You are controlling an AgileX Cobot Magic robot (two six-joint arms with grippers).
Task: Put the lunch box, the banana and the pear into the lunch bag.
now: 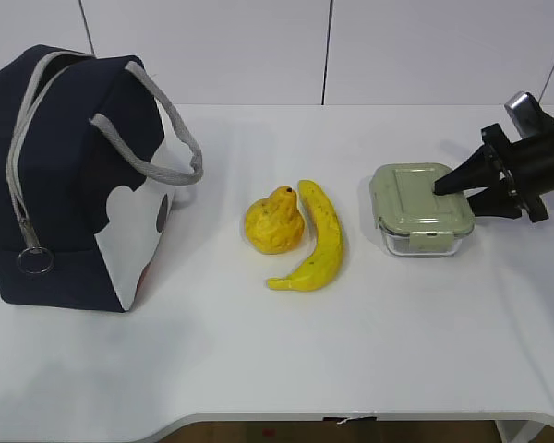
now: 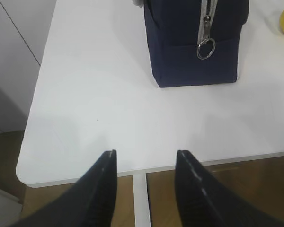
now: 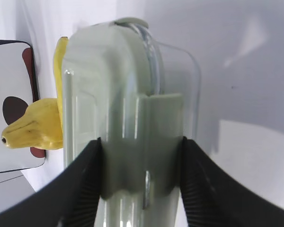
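The lunch box (image 1: 420,203), clear with a sage-green lid, rests on the table at the right. My right gripper (image 1: 452,196) is shut on its right end, one finger over the lid and one below; in the right wrist view the fingers flank the green clip of the lunch box (image 3: 113,94), with the gripper (image 3: 141,142) around it. The pear (image 1: 275,221) and the banana (image 1: 319,245) lie side by side in the middle. The navy lunch bag (image 1: 65,175) stands at the left. My left gripper (image 2: 144,153) is open and empty, over the table's edge in front of the bag (image 2: 194,47).
The bag's zipper ring pull (image 1: 35,261) hangs low on the bag's near end, also seen in the left wrist view (image 2: 206,48). Grey handles (image 1: 157,120) arch over the bag's top. The table's front edge (image 1: 351,420) is near, with brown floor below (image 2: 236,179).
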